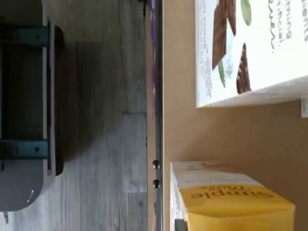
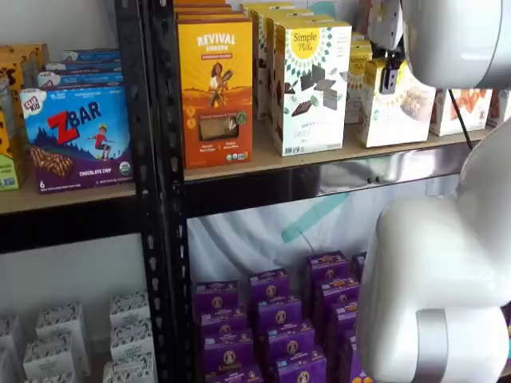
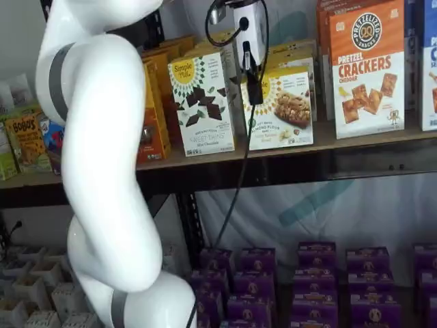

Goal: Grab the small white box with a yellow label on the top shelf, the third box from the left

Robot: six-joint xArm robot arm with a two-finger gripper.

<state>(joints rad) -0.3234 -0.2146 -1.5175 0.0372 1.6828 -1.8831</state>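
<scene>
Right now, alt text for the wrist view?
Looking down on the top shelf: the small white box, yellow top facing the camera, and the taller white box with chocolate squares stand apart. Grey floor lies beyond the shelf's front rail.

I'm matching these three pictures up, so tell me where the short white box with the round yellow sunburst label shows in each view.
Wrist view: the short white cardboard box with the yellow top stands upright on the tan board.
A shelf view: it stands right of centre, partly behind the arm.
A shelf view: centre, behind the gripper, cookie picture showing.
Shared landmark: the taller white box with dark chocolate squares, its neighbour.
</scene>
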